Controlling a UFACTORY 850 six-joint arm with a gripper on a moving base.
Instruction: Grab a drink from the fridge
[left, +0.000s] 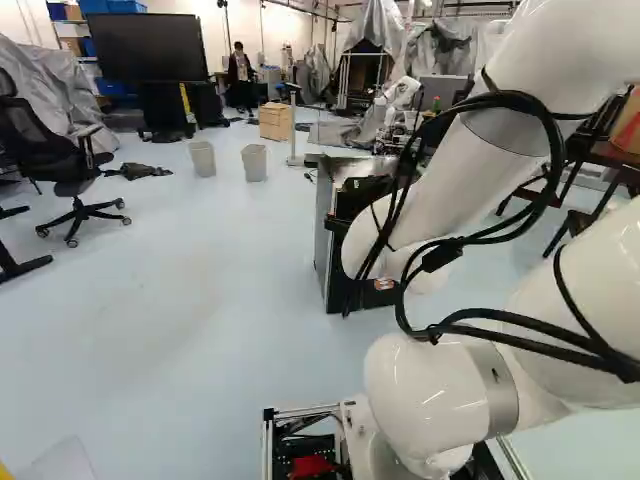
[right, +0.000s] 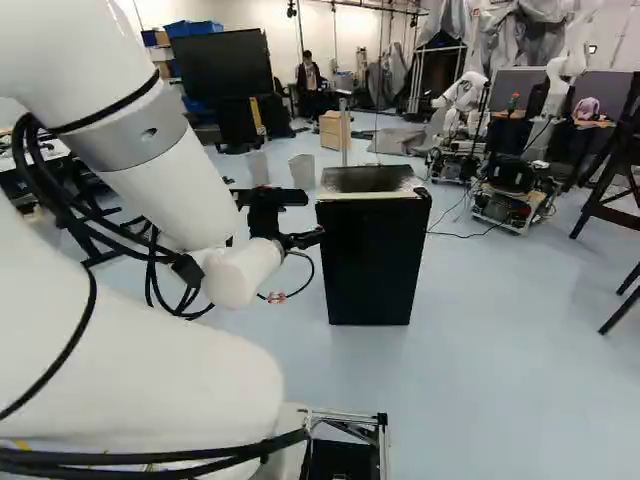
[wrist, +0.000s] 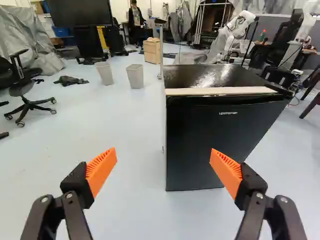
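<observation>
The black fridge (right: 370, 260) stands on the pale blue floor (left: 180, 300), at the centre of the right base view and just right of centre in the left base view, its door looking closed. A pale strip (wrist: 220, 91) runs along the front edge of its glossy top. The white arm (right: 180, 180) fills the left side of the right base view and the right side of the left base view. In the right base view the black gripper (right: 313, 217) shows just left of the fridge. The wrist view has the fingers released, spread wide apart with nothing held between them; the fridge is ahead of the gripper, one orange pad (wrist: 225, 167) seen against its door and the other against the floor. At the upper left of the left base view are a big dark screen (left: 150, 47) and an office chair (left: 60, 150), with two waste bins (left: 202, 158) (left: 254, 163) and a wooden box (left: 275, 121) nearer the top middle. Another white robot (right: 462, 95) stands toward the upper right of the right base view.
</observation>
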